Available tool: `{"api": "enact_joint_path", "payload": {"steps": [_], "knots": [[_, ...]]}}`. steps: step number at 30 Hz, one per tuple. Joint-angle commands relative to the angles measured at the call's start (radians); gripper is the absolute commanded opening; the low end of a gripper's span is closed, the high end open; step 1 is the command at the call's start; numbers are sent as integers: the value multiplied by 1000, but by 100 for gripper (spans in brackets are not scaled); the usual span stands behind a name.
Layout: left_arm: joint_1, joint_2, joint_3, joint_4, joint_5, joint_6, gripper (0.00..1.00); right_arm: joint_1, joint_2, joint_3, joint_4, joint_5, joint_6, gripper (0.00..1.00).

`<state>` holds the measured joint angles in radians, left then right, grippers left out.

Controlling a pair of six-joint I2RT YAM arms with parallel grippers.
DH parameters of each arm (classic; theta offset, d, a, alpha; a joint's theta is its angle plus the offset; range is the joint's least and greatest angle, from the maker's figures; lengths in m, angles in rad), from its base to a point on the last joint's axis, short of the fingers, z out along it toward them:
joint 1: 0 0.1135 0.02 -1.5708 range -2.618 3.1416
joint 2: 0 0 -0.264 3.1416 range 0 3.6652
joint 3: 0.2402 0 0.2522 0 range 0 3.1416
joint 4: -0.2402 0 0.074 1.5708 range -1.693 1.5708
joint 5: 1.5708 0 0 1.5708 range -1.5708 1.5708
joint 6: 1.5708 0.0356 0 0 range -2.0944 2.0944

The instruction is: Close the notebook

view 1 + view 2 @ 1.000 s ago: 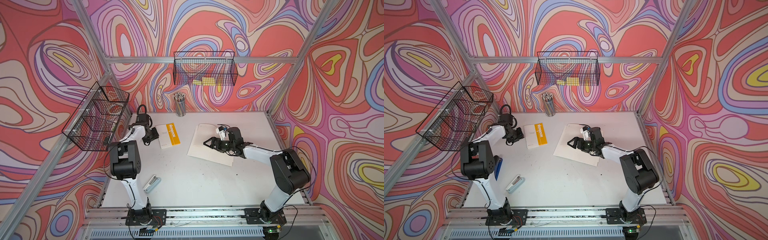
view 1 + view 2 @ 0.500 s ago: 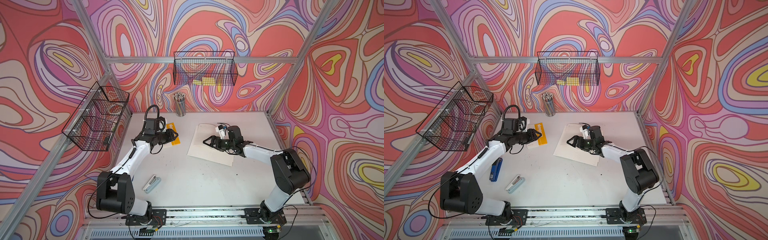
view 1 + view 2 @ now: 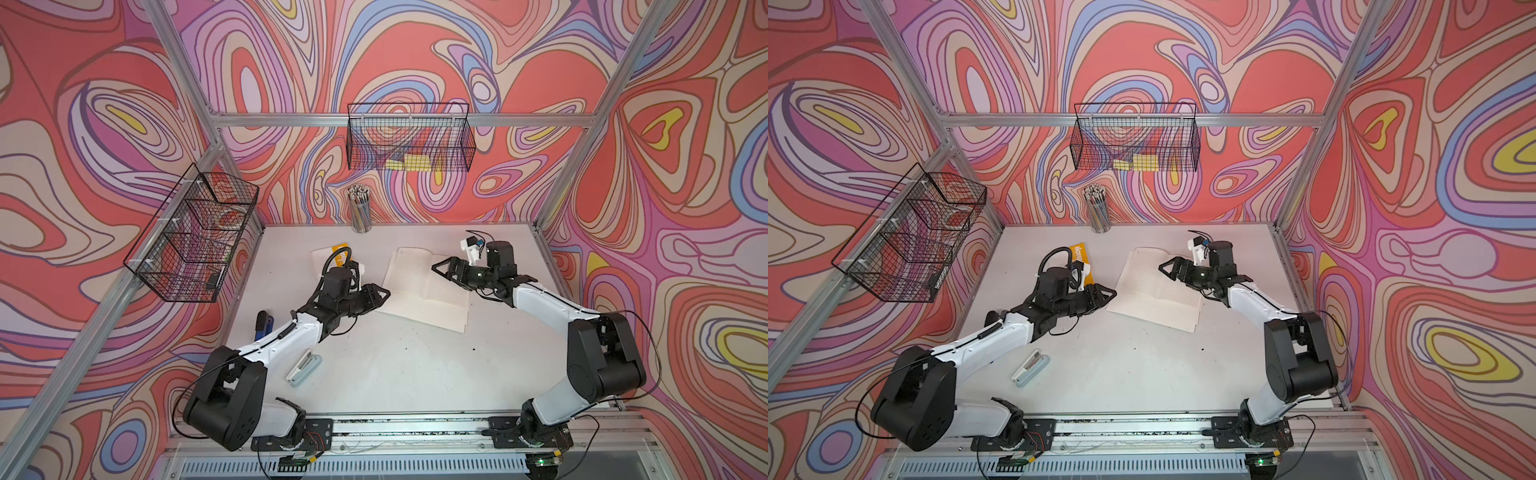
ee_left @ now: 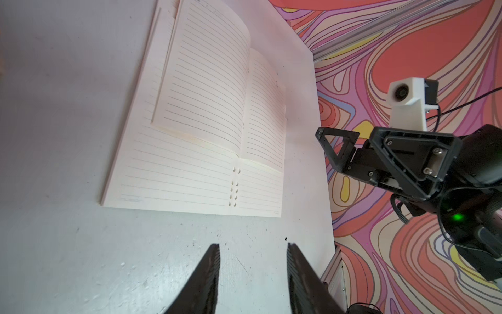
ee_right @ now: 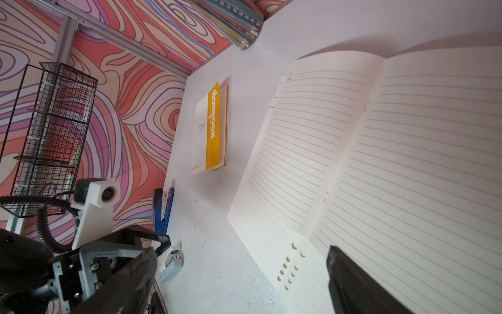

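Notebook open near the table's far edge. Left gripper beside it, right gripper over it; both empty, jaws apart.

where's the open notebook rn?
In both top views the open notebook lies on the table, back centre: left gripper just off its left side, right gripper over its right page, yellow-striped notepad further left.

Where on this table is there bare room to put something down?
Bare patch: front middle of the table, between the pale stapler, the open notebook and the right arm. Back left is crowded: left gripper, yellow notebook.
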<state>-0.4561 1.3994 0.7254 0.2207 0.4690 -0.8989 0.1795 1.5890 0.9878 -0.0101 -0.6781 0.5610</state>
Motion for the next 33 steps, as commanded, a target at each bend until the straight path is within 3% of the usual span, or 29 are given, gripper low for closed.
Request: {"api": "enact_joint_path", "payload": {"steps": [1, 8, 12, 27, 33], "knots": [[-55, 51, -23, 285, -86, -144, 43, -37, -18, -35, -31, -21, -41, 98], [-150, 186, -14, 459, -215, -244, 42, -110, -18, -113, 46, 3, -20, 98], [-172, 244, -3, 468, -279, -291, 41, -123, 7, -123, 76, -7, -10, 98], [-203, 416, 34, 542, -352, -355, 41, -131, 74, -173, 143, 2, 6, 98], [-210, 445, 60, 523, -381, -341, 46, -131, 83, -170, 134, -2, -2, 98]]}}
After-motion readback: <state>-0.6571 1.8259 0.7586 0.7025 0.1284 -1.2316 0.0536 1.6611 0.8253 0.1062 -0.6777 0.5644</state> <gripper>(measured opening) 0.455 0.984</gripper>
